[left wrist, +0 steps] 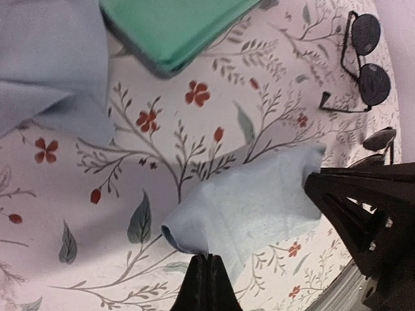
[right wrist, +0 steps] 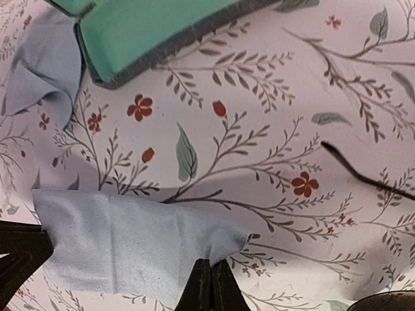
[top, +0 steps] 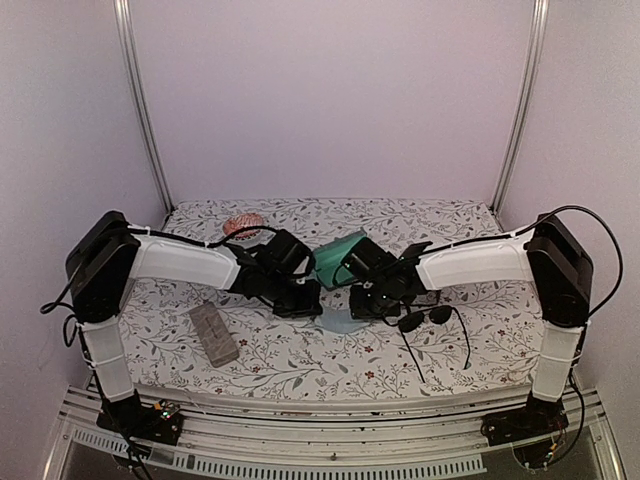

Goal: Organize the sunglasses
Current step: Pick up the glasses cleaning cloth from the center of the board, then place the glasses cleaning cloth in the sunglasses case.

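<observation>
Centre desk: my left hand [left wrist: 206,262] and right hand [right wrist: 211,264] are each pinched shut on opposite ends of one soft, light blue cloth [right wrist: 130,246], I judge to fold it. The thin wire-framed, dark-lensed sunglasses [top: 428,318] lie arms-open on the floral desk [top: 300,360], just right of the right hand, near the open teal-lined case [top: 338,262].

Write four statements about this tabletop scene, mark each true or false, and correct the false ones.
1. The left gripper and the right gripper both have their jaws shut on the same light blue cloth. True.
2. The dark-lensed sunglasses sit inside the green-lined case. False: they lie on the table, outside it.
3. The green-lined case is open. True.
4. The grey case lies on the right arm's side. False: it lies on the left arm's side.
</observation>
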### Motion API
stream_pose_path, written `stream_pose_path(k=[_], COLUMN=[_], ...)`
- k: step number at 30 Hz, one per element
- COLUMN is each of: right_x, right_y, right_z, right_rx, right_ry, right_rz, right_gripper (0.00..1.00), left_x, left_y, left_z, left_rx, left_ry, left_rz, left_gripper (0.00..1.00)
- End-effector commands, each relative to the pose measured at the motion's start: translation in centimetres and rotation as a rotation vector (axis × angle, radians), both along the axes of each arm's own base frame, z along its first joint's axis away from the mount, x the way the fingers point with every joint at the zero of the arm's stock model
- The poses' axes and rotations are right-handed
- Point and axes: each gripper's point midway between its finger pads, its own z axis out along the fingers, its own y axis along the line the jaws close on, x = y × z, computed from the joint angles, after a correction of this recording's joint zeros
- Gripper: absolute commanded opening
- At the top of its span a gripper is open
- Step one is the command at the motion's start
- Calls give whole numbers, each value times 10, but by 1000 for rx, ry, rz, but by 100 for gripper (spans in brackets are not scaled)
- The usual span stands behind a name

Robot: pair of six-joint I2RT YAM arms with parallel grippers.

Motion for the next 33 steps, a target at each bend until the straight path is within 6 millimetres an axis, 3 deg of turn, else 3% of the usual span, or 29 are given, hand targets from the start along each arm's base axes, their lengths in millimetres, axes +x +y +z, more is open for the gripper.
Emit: stream_pose_path(k=[1,5,9,16,25,33], right_x=[41,70,100,146,178,191], right_y=[6,3,-4,-14,-9,-11], right_z=[52,69,70,66,52,41], right_rx=[60,55,10,-21,-27,-18], right_ry=[-152,-228,-273,-332,-358,-354], right_rz=[53,88,112,119,152,160], right_gripper=[2,2,2,2,2,2], left_x=[30,51,73,109,141,150], left_y=[-9,-13,-20,-26,-23,-23], left_z=[47,56,59,39,24,10], left_rx=[-72,-97,-123,-120,-84,-67], left_ry=[-103,-123,-132,-117,-128,-109], left_rz=[37,73,102,150,200,204], left_gripper=[0,0,0,0,0,0])
